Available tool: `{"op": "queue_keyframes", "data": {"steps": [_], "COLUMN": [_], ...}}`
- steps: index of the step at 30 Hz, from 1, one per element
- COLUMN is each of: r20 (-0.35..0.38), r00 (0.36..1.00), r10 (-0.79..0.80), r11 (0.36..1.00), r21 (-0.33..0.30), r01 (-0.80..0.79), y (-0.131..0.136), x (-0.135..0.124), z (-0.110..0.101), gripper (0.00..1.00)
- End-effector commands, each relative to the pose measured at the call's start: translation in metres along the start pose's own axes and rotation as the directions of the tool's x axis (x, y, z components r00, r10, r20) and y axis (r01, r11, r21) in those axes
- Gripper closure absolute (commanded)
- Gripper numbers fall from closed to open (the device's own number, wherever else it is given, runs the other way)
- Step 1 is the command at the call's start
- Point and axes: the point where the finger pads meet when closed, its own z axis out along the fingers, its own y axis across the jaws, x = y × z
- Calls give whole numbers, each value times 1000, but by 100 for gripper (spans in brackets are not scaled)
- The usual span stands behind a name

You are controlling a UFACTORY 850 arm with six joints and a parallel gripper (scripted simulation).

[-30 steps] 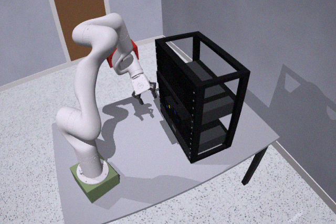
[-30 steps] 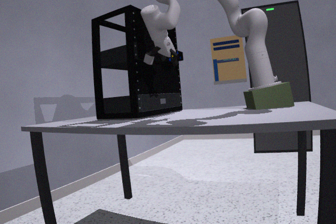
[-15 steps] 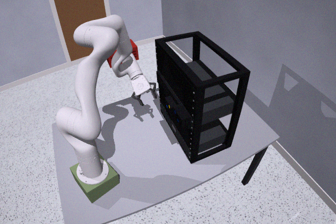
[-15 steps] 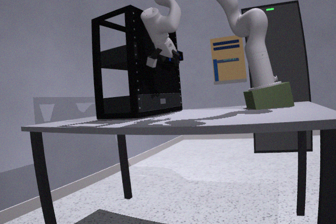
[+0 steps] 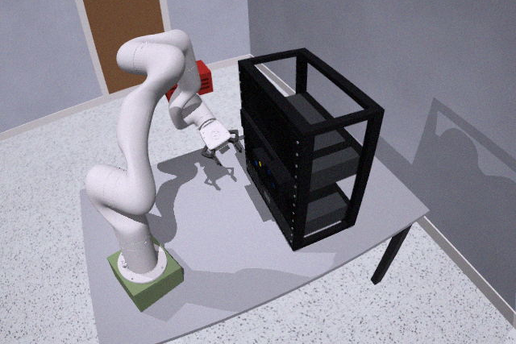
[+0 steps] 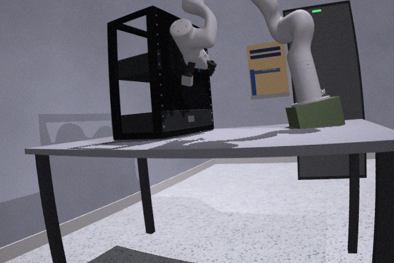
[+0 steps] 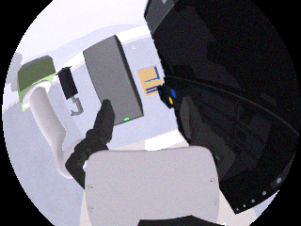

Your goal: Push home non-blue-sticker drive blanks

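The black rack stands on the grey table. The storage chassis sits in the middle of its front. A yellow sticker shows on one blank there. A blue sticker sits right beside it, and more blue stickers show lower down. How far each blank stands out is too dark to tell. My gripper is open and empty. It hangs close in front of the rack's face, near the far end of the chassis, touching nothing that I can see.
The arm's green base stands at the table's near corner. A red box is behind the arm. A yellow poster and a dark cabinet stand beyond the table. A lower unit fills the rack's bottom bay.
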Motion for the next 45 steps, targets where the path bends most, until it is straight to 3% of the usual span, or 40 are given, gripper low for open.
{"op": "queue_keyframes", "data": {"steps": [1, 3, 8, 18, 20, 33, 35, 37, 45], "r20": [90, 90, 215, 446, 446, 721, 752, 752, 853], "r00": [989, 989, 941, 769, 769, 407, 348, 348, 107], "r10": [-121, -121, -263, -458, -458, -561, -559, -559, -510], "r11": [990, 990, 947, 795, 795, 474, 421, 421, 207], "r21": [-64, -64, -128, -182, -182, -124, -104, -104, 2], "r01": [127, 127, 294, 578, 578, 872, 901, 901, 978], "y": [-1, -1, -3, -7, -7, -12, -12, -12, -14], "x": [-6, -6, -13, -26, -26, -43, -45, -45, -56], "z": [7, 7, 16, 32, 32, 53, 57, 57, 70], "gripper": [0, 0, 0, 0, 0, 0, 0, 0, 0]}}
